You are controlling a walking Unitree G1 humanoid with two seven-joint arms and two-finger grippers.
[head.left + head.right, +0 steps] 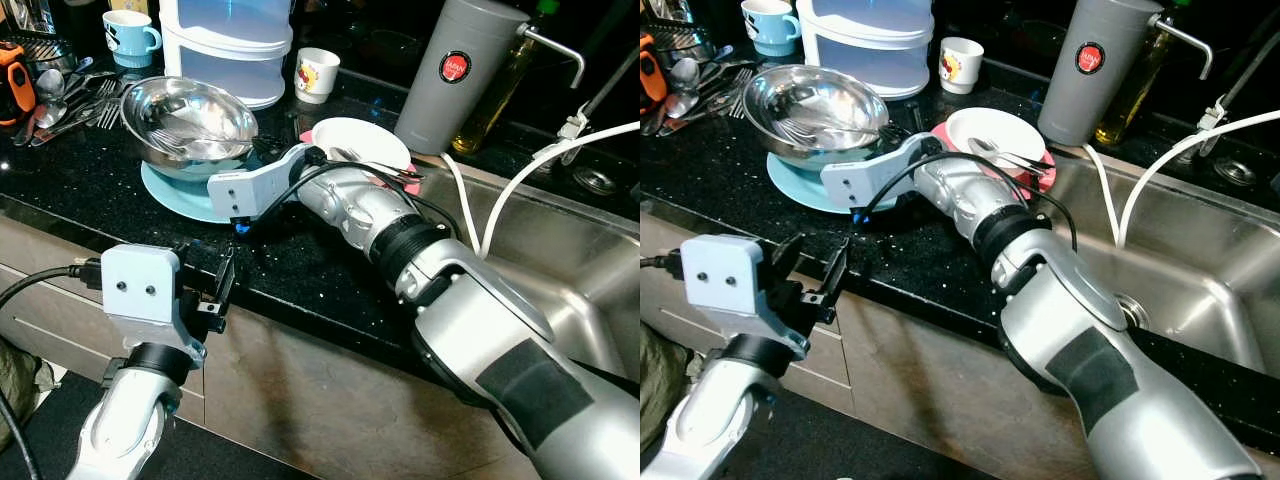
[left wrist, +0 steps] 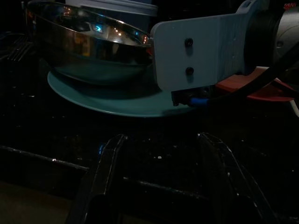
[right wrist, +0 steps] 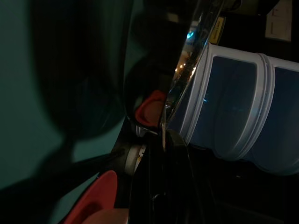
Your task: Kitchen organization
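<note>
A steel bowl (image 1: pixel 190 120) with a fork lying inside rests on a teal plate (image 1: pixel 175 195) on the black counter. My right gripper (image 1: pixel 268 150) reaches across the counter to the bowl's near right rim and is shut on that rim; the right wrist view has a black finger (image 3: pixel 163 186) pressed against the shiny edge (image 3: pixel 187 70). My left gripper (image 1: pixel 218 290) hovers open at the counter's front edge, pointing toward the bowl (image 2: pixel 88 42) and plate (image 2: pixel 117 100), its fingers (image 2: pixel 103 177) spread with nothing between them.
A white bowl (image 1: pixel 355 140) holding cutlery sits on a red plate just behind my right wrist. Further back stand a stacked white container (image 1: pixel 230 40), a blue cup (image 1: pixel 130 35), a white mug (image 1: pixel 317 72) and a grey jug (image 1: pixel 455 75). Loose cutlery (image 1: pixel 70 100) lies left; the sink (image 1: pixel 560 260) lies right.
</note>
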